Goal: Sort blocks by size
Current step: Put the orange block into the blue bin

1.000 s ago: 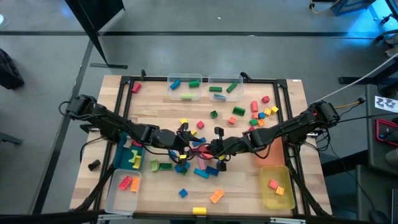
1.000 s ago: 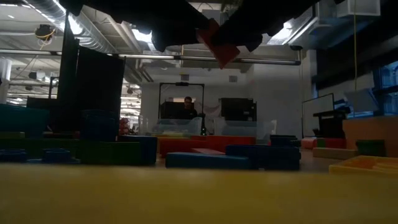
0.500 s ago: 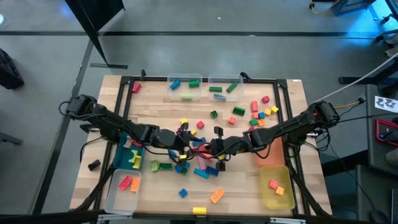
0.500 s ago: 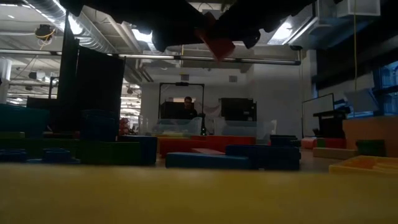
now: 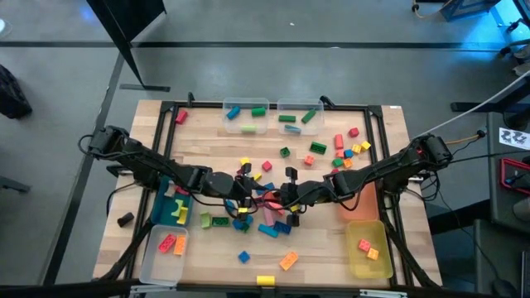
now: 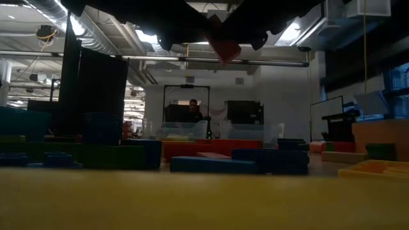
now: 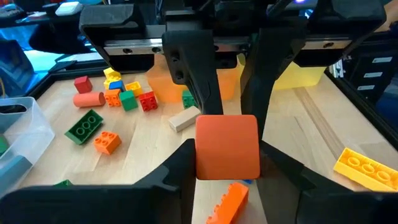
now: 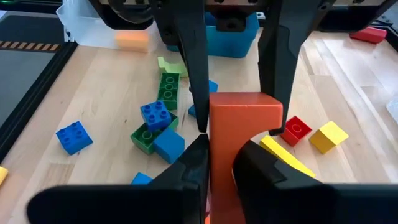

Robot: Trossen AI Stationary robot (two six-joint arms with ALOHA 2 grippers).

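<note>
High view: red block point(image 5: 267, 199) mostly hidden between left gripper point(image 5: 251, 198) and right gripper point(image 5: 282, 199) at worktop point(image 5: 207, 149) centre; clear bins point(image 5: 246, 117) beyond hold green and blue bricks. Wrist views: both fingers clamped on that red block point(image 7: 227, 146).

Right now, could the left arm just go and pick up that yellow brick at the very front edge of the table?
Probably not yet. The left gripper and the right gripper both grip one red block in mid-air. The yellow brick itself lies in the open.
</note>
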